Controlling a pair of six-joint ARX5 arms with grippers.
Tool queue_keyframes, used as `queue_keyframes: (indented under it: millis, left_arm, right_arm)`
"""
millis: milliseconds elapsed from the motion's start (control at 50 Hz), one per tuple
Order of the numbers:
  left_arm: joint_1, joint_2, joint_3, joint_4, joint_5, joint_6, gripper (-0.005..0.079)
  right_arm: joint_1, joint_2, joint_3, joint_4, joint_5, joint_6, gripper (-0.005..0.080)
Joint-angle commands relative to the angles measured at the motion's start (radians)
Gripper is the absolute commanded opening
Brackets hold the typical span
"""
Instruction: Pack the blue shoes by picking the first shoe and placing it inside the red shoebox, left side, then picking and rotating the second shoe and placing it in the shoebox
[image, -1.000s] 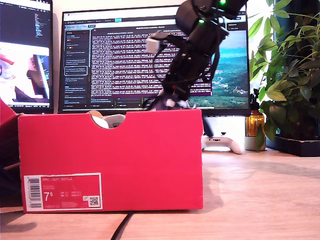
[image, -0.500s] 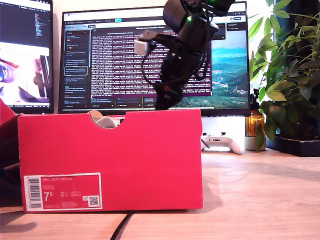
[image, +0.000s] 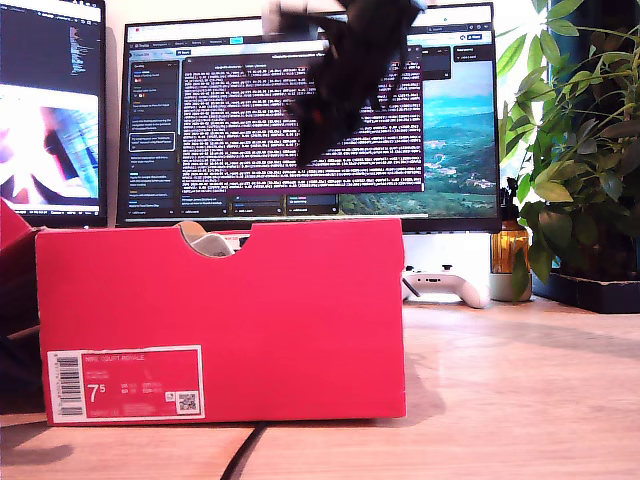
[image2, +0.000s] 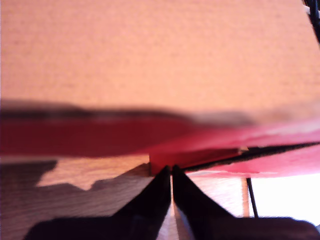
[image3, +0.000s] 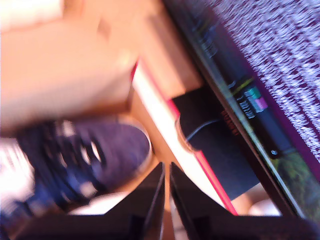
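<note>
My second claw (image3: 166, 172) hangs clenched and empty above the shoebox (image: 220, 320), which stands on the surface (image: 520, 390). A blue shoe (image3: 85, 160) lies inside, at about nine o'clock from its tips. My first claw (image2: 171, 175) is clenched, empty, just beside the box's red edge.

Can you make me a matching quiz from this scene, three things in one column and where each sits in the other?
Things:
1. red shoebox
2. white game controller
3. blue shoe

Places:
A. on the desk under the monitor, toward the exterior view's right
B. inside the box, below my second gripper
C. front of the desk, barcode label facing the exterior camera

Pairs: 1-C, 2-A, 3-B
</note>
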Motion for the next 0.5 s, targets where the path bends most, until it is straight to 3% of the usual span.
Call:
queue_keyframes:
  millis: [0,480]
  left_arm:
    - [-0.003,0.004,-0.019,0.007,-0.001,-0.001,-0.0019]
    - [-0.004,-0.003,-0.019,-0.015,0.135,0.037,-0.0019]
  right_arm:
    - [0.009,-0.027,0.015,-0.025,0.000,0.054,-0.0011]
    - [0.008,-0.027,0.024,-0.120,-0.009,0.073,-0.0011]
